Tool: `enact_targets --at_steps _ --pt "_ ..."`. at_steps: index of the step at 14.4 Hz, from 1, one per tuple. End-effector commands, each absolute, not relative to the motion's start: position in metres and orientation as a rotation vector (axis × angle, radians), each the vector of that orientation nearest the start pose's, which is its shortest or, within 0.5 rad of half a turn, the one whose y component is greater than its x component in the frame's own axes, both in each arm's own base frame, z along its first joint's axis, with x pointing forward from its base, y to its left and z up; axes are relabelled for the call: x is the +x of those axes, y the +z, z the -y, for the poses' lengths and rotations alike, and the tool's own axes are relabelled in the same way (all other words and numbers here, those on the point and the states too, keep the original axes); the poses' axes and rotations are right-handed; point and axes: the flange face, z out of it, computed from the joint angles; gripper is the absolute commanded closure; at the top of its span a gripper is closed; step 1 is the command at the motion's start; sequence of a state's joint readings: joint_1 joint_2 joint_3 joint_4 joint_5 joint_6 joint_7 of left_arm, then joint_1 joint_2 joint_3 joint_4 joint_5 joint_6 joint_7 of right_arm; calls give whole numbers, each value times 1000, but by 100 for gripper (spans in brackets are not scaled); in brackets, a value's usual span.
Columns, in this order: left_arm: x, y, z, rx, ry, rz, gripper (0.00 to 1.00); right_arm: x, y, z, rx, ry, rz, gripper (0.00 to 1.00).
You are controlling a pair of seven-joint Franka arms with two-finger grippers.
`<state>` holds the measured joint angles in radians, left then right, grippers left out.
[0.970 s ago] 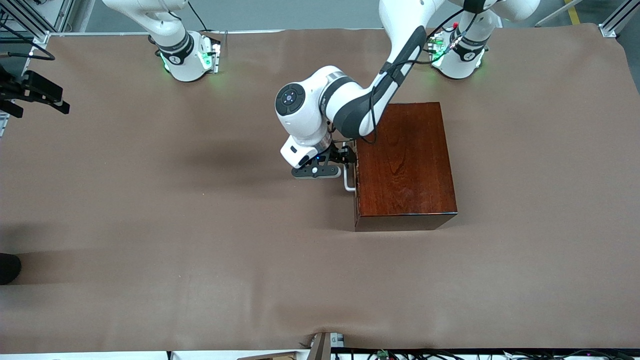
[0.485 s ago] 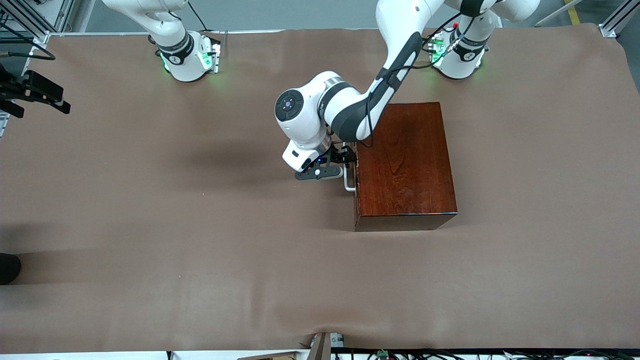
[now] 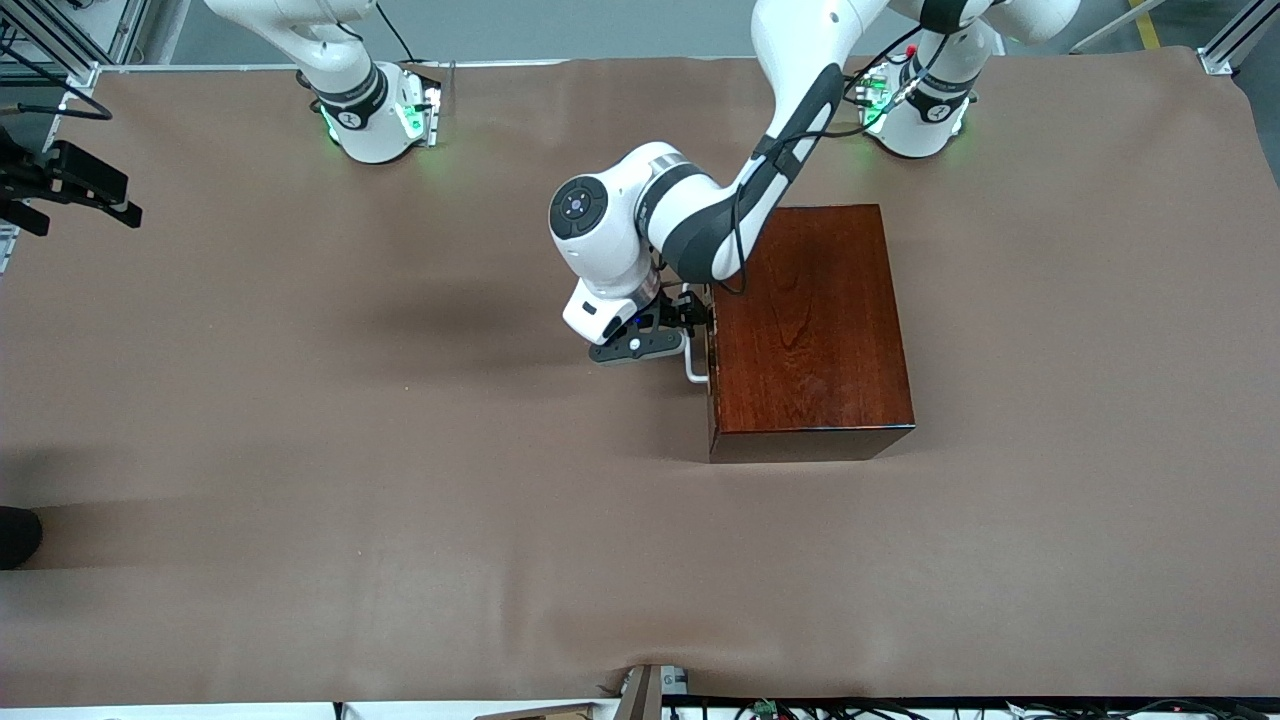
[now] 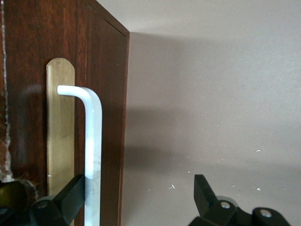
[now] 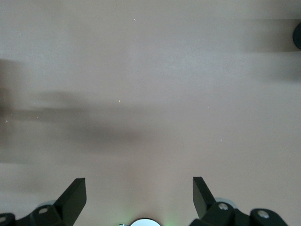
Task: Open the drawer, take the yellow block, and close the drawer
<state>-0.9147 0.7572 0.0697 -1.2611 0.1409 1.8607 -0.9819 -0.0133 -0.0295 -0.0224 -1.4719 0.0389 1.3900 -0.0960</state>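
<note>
Bare brown table (image 3: 400,520) at 6 o'clock of the front view. Toward 3 o'clock from centre, box (image 3: 810,320), glossy, reddish-brown, flat on the cloth. On its 9 o'clock face, drawer (image 4: 28,47) just started open, a sliver out from the box. Handle (image 3: 694,368) white, standing off that face, mounted on a brass-coloured plate (image 4: 60,122). Block out of sight.

Left gripper (image 4: 139,181) level with the handle at the box's 9 o'clock face. Fingers spread wide, gripping nothing; bar between them, just beside one finger (image 4: 70,197), the other well apart over bare cloth.

Against a second ago: gripper in nearly the same spot at the handle, wrist turned only slightly; drawer slightly further out than then, box unmoved.

Right gripper (image 5: 138,186) over bare cloth, fingers apart and empty, waiting.

Along the 12 o'clock edge, right arm's base (image 3: 370,110) at 11 o'clock, left arm's base (image 3: 920,110) at 1 o'clock, both lit green. Marks on the bases too small to read.
</note>
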Motion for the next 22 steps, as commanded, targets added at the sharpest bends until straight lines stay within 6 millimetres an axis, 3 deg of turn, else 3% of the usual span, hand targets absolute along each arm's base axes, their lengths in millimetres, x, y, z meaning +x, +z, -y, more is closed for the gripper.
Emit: enact_targets --at_steps 1,5,22 --pt "482 294 568 -2953 -178 117 0 526 673 17 -3079 71 101 0" --pt "475 289 586 -3020 -244 159 0 527 672 18 -3079 73 104 0" --pt "461 304 629 -3217 -375 409 0 526 672 17 -3079 76 106 0"
